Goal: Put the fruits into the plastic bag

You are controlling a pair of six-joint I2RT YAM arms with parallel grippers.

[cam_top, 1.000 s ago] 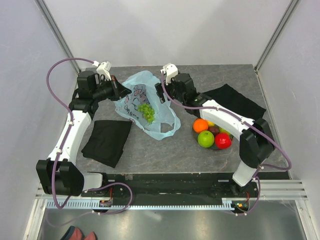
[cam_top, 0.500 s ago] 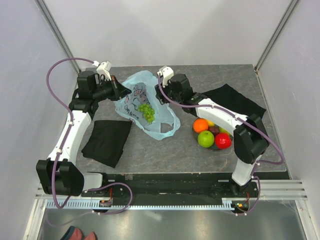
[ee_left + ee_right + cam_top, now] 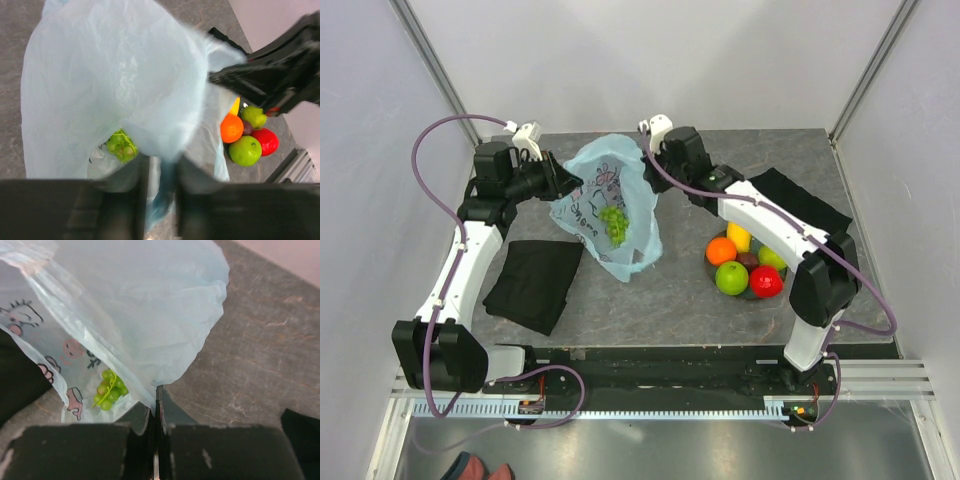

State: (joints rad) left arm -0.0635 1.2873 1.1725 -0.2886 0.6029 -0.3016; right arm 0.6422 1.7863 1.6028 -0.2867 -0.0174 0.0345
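The right gripper point(image 3: 155, 400) is clamped shut on the bag's point(image 3: 610, 200) right rim, the left gripper's point(image 3: 162, 172) grip unclear — the loose fruits point(image 3: 731, 277) lie right of the bag, nearest the right gripper.

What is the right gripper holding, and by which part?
The right gripper is shut on the thin, translucent light-blue plastic bag. It pinches the film at the edge of the bag's opening. The green grape bunch lies inside.
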